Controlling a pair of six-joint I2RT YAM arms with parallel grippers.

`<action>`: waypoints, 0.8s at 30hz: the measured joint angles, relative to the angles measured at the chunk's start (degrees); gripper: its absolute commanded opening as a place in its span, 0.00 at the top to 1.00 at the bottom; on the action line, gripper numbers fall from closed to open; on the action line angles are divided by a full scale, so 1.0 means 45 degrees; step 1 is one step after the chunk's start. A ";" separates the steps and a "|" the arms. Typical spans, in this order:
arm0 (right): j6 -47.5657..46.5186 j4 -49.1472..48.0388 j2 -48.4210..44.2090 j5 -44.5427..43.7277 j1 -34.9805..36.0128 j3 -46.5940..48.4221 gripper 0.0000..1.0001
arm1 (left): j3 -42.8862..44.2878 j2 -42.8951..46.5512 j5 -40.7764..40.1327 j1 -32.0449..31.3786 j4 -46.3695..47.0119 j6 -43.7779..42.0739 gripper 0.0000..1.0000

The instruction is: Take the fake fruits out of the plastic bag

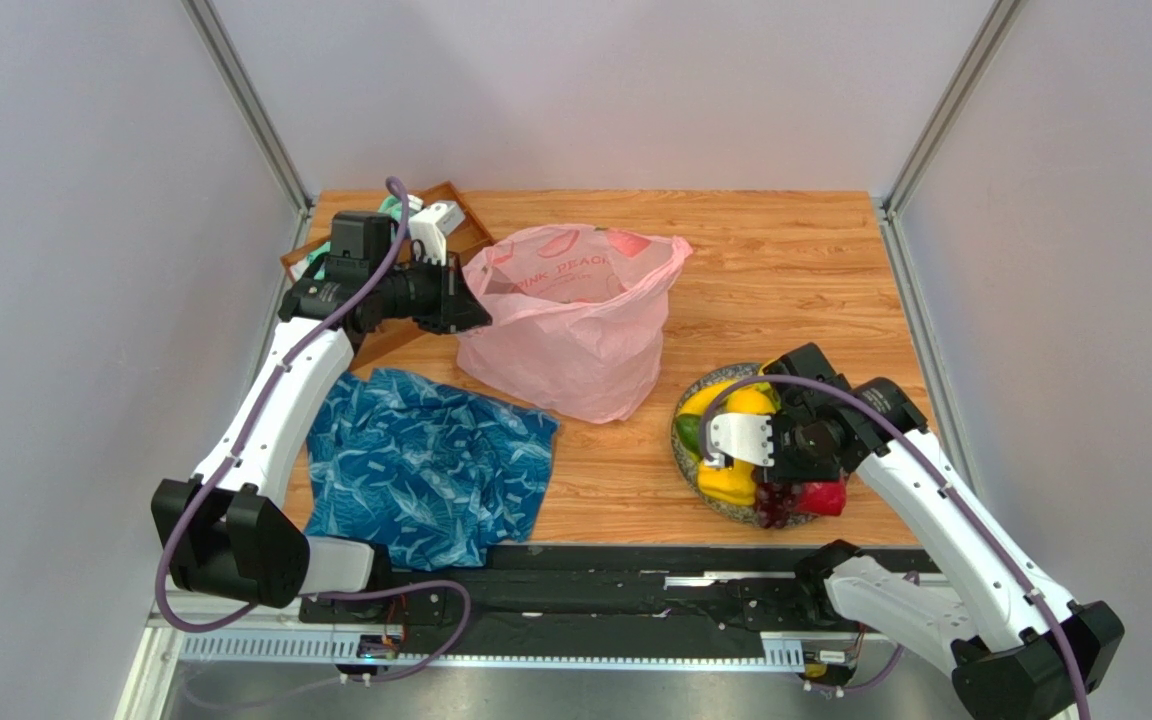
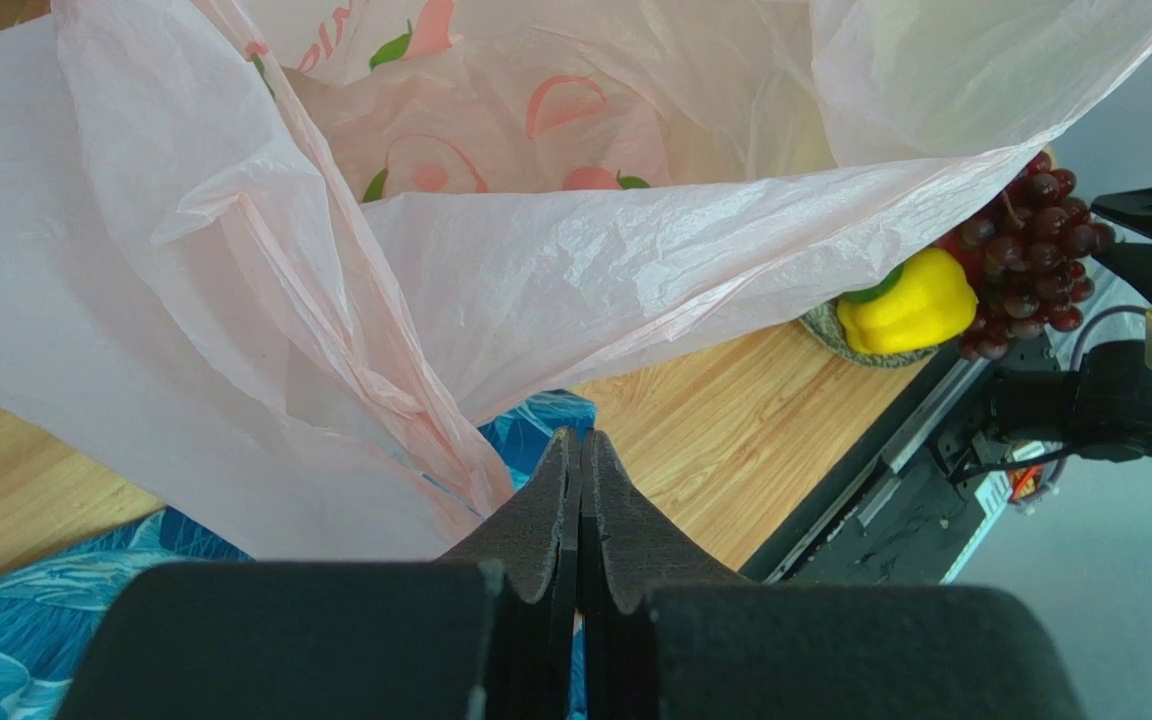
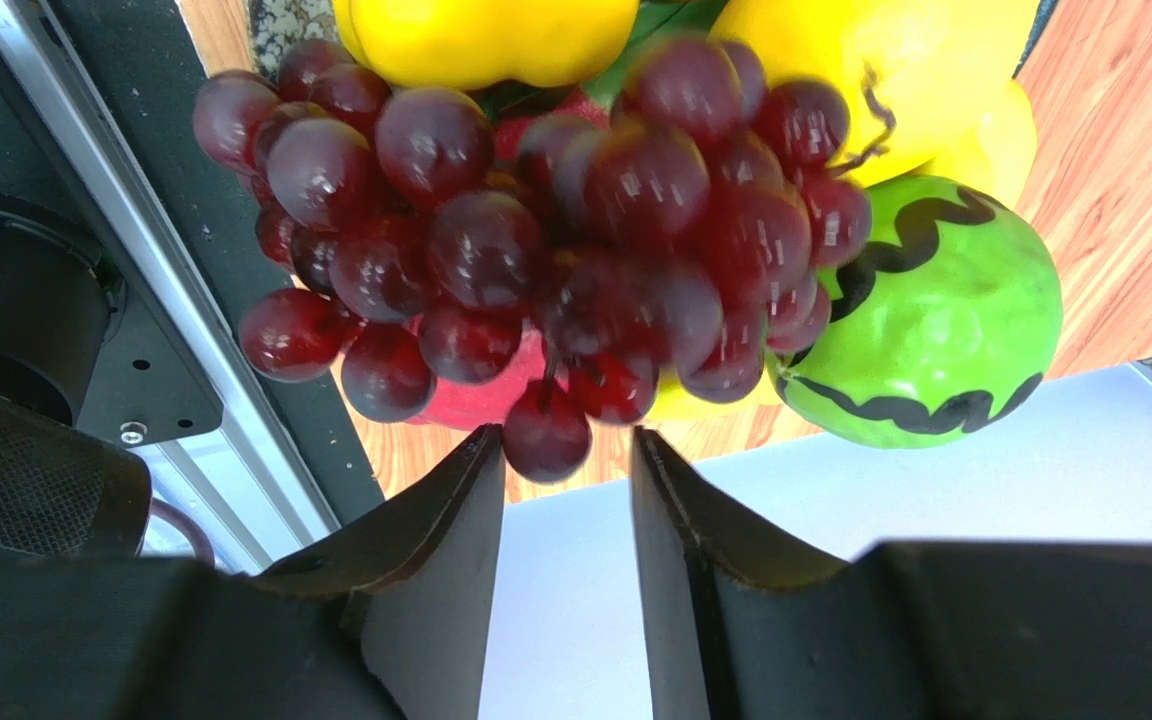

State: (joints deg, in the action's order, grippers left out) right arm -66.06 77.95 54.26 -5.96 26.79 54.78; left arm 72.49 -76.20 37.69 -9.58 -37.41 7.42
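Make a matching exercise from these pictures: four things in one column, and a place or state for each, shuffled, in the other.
Column one
1. plastic bag
2. grapes
3. left pincer
4. right pincer

Column two
A. open, tips right at the grapes
B. shut on pink film
C. standing mid-table, mouth open
D. dark red, piled with the other fake fruits

Pairs: 1-C, 2-D, 3-B, 4-A

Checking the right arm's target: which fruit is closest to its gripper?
The dark red grapes, right at the right gripper; the green fruit sits beside them.
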 measured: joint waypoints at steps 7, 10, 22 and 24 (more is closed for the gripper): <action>0.0049 0.0000 0.0000 -0.0209 0.0005 0.0000 0.48 | 0.0000 0.0000 0.0005 0.0000 0.0000 0.0015 1.00; 0.0053 0.0000 -0.0015 -0.0238 0.0005 0.0000 0.48 | 0.0000 0.0000 0.0010 0.0000 0.0000 0.0039 1.00; 0.0102 -0.0005 -0.0729 -0.0432 -0.0024 0.0277 0.02 | 0.0000 0.0000 0.0024 0.0000 0.0000 0.0039 0.01; 0.0136 -0.0029 -0.1316 -0.0510 -0.0078 0.0495 0.00 | 0.0044 0.0000 -0.0068 0.0000 -0.0083 0.0024 0.01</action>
State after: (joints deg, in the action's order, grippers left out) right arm -65.45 77.82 48.34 -8.25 26.44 57.01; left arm 72.69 -76.20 37.39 -9.58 -37.78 7.53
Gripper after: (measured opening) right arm 0.943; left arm 0.952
